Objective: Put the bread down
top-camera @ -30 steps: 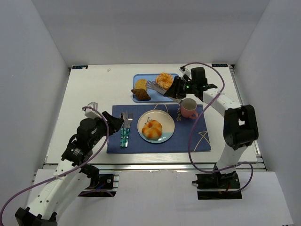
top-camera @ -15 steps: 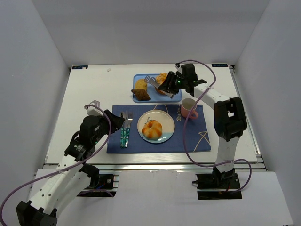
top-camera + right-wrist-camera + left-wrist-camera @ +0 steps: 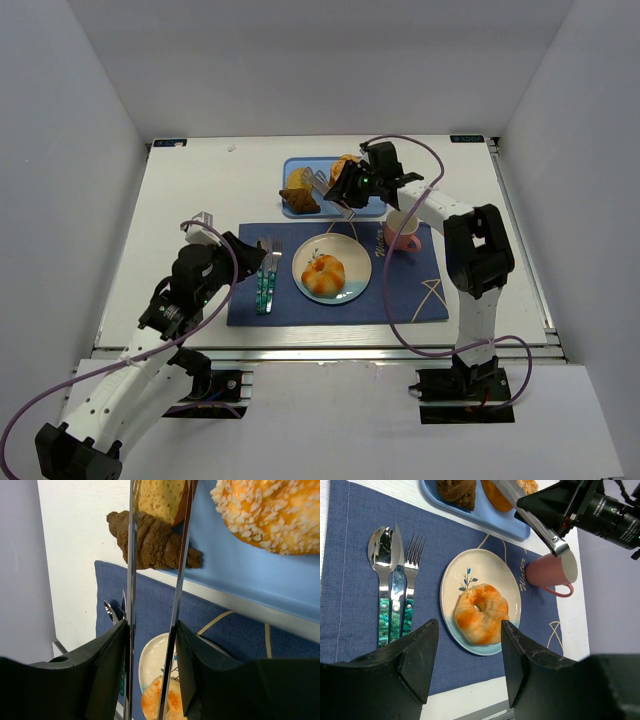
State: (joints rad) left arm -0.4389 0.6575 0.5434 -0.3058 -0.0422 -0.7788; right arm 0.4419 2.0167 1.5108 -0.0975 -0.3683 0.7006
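so the right claw (image 3: pixel 150 627) is clamped onto a pair of metal tongs (image 3: pixel 131 555), one finger pressing the outside of each blade; the blades stand apart and run off the top of the right wrist view, so I can't tell if the tips have anything between them; just ahead of that claw, under and between the blades, there's a dark brown croissant (image 3: pixel 150 542) and a slice of loaf (image 3: pixel 157 497) on the blue tray (image 3: pixel 240 575); a sugar-crusted orange bun (image 3: pixel 270 515) sits on the same tray off to the side of the blades

the top view adds what that one misses; the claw hangs over the tray's near edge with the pink mug (image 3: pixel 402 230) just behind it, toward its own arm's base

left claw (image 3: pixel 468 627) is part open with nothing in it, hanging over the blue placemat (image 3: pixel 350 605); ahead of the gap between its fingers is the round orange bread (image 3: pixel 481 614), lying on the white plate (image 3: pixel 455 570); cutlery (image 3: pixel 397 595) lies side by side ahead of one finger

the left wrist view shows the leaf print on the plate, and the tongs' back end hanging near the mug's rim
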